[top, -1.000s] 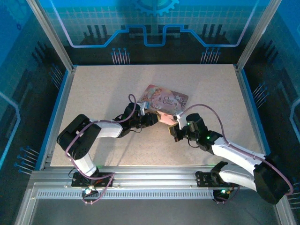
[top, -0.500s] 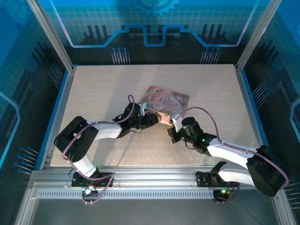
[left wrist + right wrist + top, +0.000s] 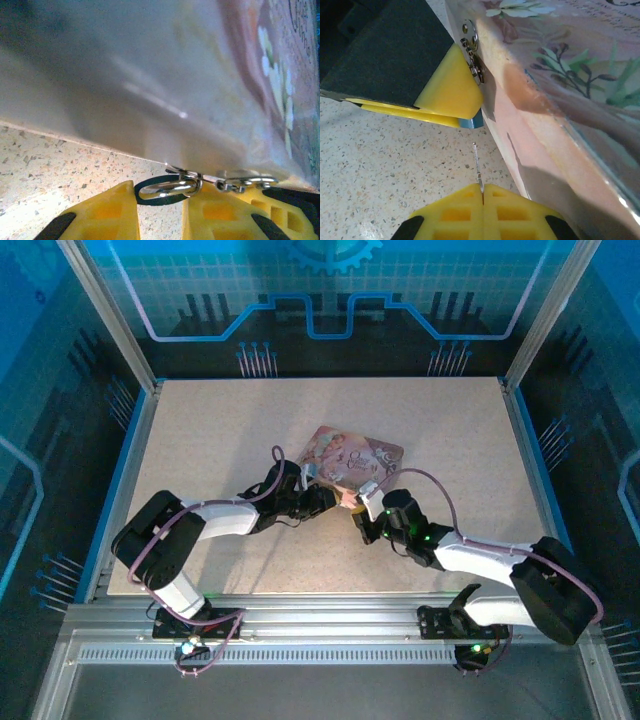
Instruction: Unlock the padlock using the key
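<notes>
Presently, key (image 3: 477,166) is pinched in closed right gripper (image 3: 482,192), tip just below padlock (image 3: 169,188). Padlock is clamped by left gripper (image 3: 161,202) at box (image 3: 350,455) edge. Both are judged tiny, stiff, slippery; padlock is best held by body, keyhole exposed.

The box (image 3: 352,458) lies mid-desk (image 3: 200,430). The left pincer (image 3: 335,498) is at the box's near edge, with the padlock (image 3: 167,188) between its fingers. Just right of it is the right pincer (image 3: 362,512), with the key (image 3: 477,167) in it, beside the box.
</notes>
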Available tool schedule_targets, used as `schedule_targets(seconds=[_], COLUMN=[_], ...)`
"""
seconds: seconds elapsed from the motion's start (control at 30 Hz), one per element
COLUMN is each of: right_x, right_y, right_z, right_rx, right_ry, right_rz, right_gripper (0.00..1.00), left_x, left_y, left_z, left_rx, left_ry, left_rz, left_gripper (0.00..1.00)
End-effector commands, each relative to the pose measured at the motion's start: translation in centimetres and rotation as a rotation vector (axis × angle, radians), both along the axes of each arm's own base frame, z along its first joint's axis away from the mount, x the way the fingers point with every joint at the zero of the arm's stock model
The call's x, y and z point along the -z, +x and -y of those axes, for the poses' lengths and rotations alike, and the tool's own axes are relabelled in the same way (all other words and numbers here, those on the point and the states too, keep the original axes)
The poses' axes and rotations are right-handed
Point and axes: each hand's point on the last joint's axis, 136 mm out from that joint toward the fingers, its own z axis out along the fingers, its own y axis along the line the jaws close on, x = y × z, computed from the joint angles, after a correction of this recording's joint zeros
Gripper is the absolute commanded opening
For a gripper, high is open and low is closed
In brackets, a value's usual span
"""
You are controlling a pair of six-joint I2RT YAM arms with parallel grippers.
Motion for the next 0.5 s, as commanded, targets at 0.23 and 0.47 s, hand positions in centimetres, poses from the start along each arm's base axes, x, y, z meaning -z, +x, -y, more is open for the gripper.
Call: schedule_targets(seconds=[0.23,0.47], right_x=[0.2,0.7], right_y=[0.0,-0.1], right_z=[-1.3,-1.7], right_rx=[-0.039,-0.051], right_ry=[0.024,0.029], right_rz=[0.020,0.006], right_gripper=[0.00,0.00], left_x=[-3.9,-4.3], left_y=[0.1,0.1], left_z=[1.3,1.3], left_rx=[0.020,0.016], left_ry=[-0.091,-0.097], left_rz=[0.023,0.028], left_gripper=[0.15,0.15])
